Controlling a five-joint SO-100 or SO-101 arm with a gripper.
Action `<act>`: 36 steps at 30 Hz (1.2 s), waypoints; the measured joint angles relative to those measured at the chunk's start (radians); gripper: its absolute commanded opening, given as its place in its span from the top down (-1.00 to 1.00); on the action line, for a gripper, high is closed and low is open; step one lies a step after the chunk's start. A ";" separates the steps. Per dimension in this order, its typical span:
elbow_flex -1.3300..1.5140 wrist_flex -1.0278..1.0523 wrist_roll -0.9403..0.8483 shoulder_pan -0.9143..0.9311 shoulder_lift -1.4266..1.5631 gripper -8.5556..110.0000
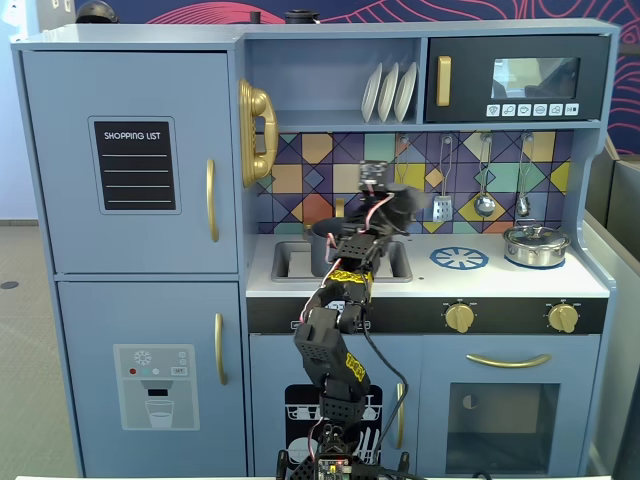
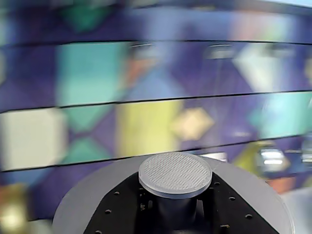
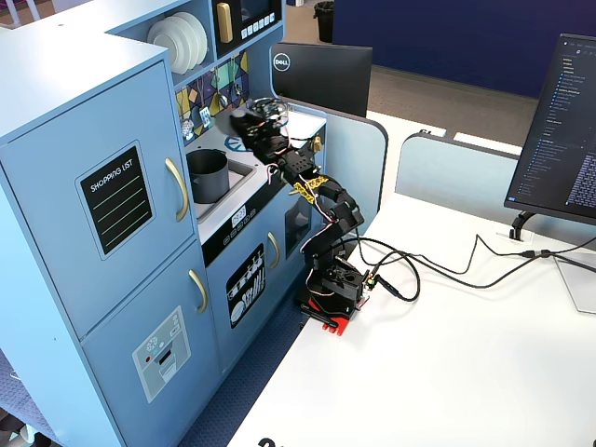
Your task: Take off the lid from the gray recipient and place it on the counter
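The dark gray lid (image 1: 408, 203) hangs in the air, blurred, above the sink's right end and in front of the tiled back wall. My gripper (image 1: 392, 208) is shut on it. In the wrist view the lid (image 2: 92, 200) fills the bottom, with the black jaws closed round the stem under its round ribbed knob (image 2: 175, 173). The gray recipient (image 1: 326, 244) stands uncovered in the sink, to the lower left of the lid; a fixed view from the side shows the recipient (image 3: 207, 174) open at the top. The white counter (image 1: 500, 276) lies below and to the right.
A shiny silver pot (image 1: 535, 245) with its own lid stands at the counter's right end, beside the printed blue burner (image 1: 459, 258). Utensils (image 1: 484, 203) hang on the tiled wall behind. A yellow toy phone (image 1: 256, 133) hangs left of the sink. The shelf above holds plates (image 1: 388, 92).
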 measured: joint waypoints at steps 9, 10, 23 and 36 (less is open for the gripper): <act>0.098 -0.026 0.017 0.130 0.014 0.86; 0.117 -0.038 0.017 0.133 0.014 0.86; 0.258 -0.236 0.017 0.178 -0.080 0.86; 0.295 -0.333 0.006 0.183 -0.196 0.86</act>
